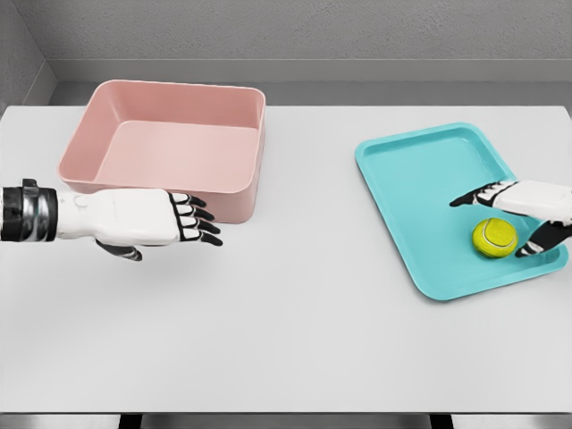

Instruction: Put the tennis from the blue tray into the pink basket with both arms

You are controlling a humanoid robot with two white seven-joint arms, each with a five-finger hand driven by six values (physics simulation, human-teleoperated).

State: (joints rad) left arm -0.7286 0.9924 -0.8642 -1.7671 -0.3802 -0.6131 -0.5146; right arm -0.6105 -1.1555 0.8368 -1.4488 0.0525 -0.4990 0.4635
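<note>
Reaching over the shallow turquoise plastic tray [420, 170], the right hand [527, 210] is seen with its fingers [471, 198] spread around the yellow-green felt tennis ball [494, 237], one finger extended beyond the ball and another curled down at its near-right side; no closed pinch is shown. The ball is resting inside the tray, toward the tray's near-right corner.

Risks, as judged: a round ball on a smooth tray floor could be nudged and rolled away if contact is made by one finger first; the low tray rim would offer little stop. The light tray itself could be pushed along the white desk [295, 340].

The left hand [147, 219] is held well left of the tray, in front of the rectangular pink plastic basket [170, 134], fingers extended and loosely together, holding nothing.

Hidden: the right arm is cut off by the frame edge; actual contact between fingers and ball cannot be told. The basket's front wall is partly covered by the left hand.
</note>
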